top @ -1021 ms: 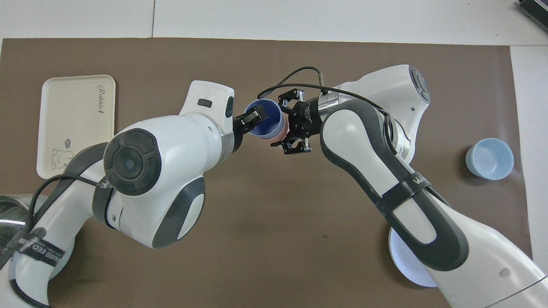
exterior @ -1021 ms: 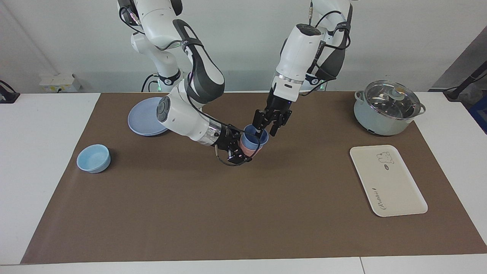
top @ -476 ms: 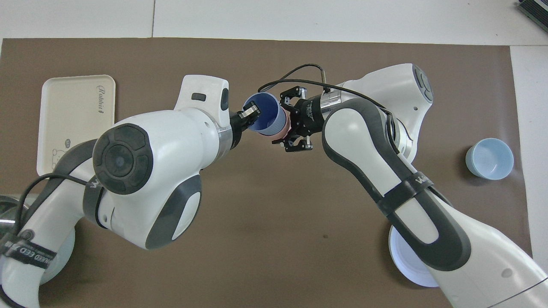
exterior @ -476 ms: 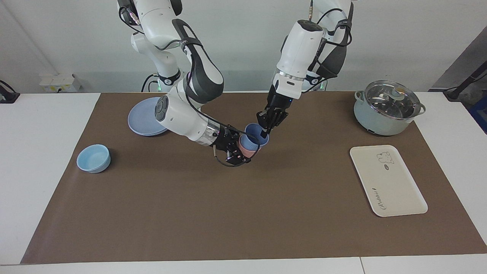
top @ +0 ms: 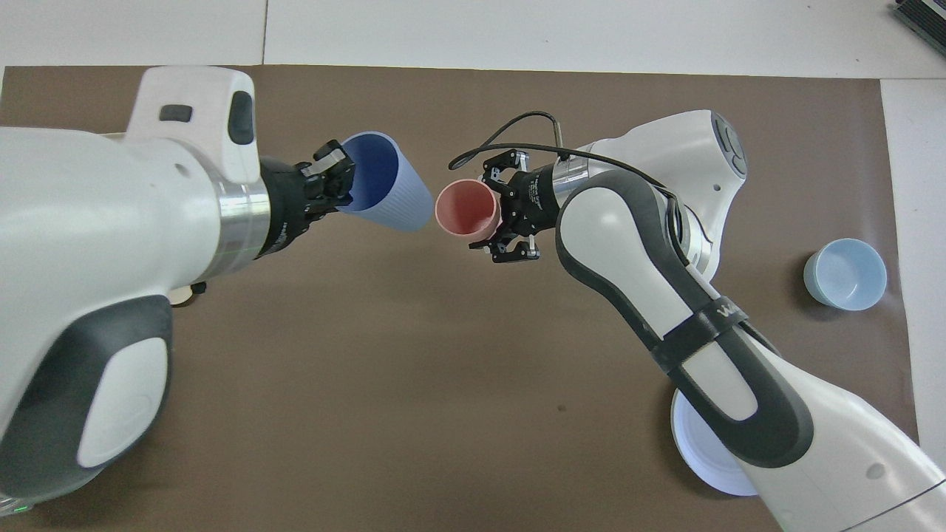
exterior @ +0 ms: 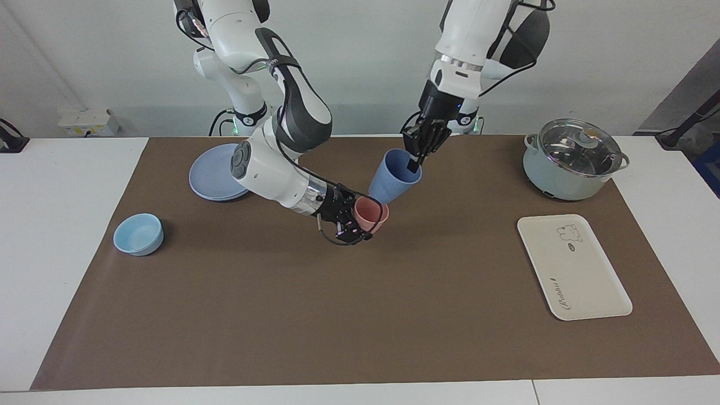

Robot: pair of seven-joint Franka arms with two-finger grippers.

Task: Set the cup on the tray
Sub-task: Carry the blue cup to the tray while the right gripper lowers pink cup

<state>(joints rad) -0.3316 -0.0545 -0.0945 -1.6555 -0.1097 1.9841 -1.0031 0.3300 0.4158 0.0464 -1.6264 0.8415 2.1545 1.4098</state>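
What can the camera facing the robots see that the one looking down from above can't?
Only the facing view shows the tray and the lidded pot. Both views look into the pink cup. Both show the left gripper holding the blue cup by its rim, the right gripper holding the pink cup, and the small bowl.

Pink cup (exterior: 371, 214), bowl (exterior: 138, 234), plate (exterior: 214, 179), lidded pot (exterior: 572, 159)

The left arm (top: 96, 244) hides the tray (exterior: 571, 267) (overhead view) almost wholly.

Robot lab, two arms (exterior: 281, 169), brown mat (exterior: 360, 315), white bench (exterior: 67, 225)
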